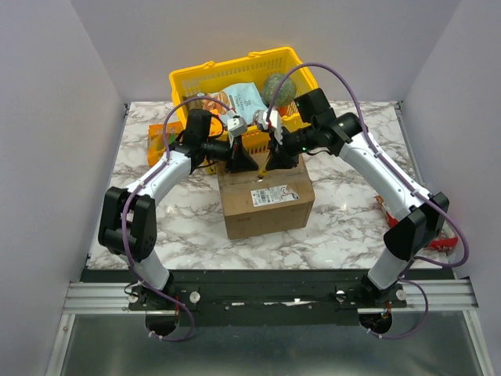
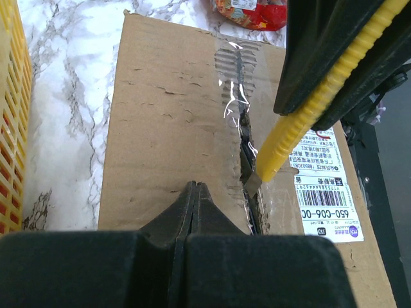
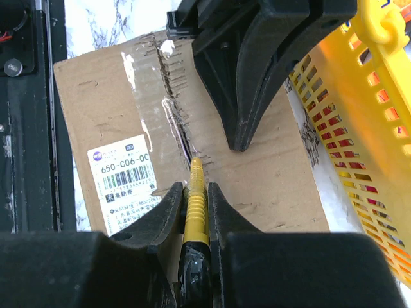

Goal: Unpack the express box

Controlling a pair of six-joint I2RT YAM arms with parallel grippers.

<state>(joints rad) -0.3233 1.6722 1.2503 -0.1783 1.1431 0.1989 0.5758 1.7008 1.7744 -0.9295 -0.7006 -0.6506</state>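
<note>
- Beneath both grippers sits the express box (image 1: 266,205): brown corrugated card, white label, taped top seam ragged and split.
- Right gripper (image 3: 196,190) clamps a ribbed yellow cutter (image 2: 308,106), its blade tip in the seam.
- Left gripper (image 2: 196,187) is pinched together, empty, tips at the card beside the cut.
- Grey-veined marble tabletop (image 1: 352,211) lies underneath.
- Slotted yellow plastic basket (image 1: 188,78) stands beyond the fingertips.
- Plain white walls (image 1: 47,117) surround it.

Robot lab test cell: plain white panel walls (image 1: 47,117) box in a marble-look table (image 1: 344,223), left arm (image 1: 160,184) and right arm (image 1: 383,168) bolted to an aluminium rail (image 1: 266,295) at its near edge, purple cables (image 1: 344,78) looping loose.
</note>
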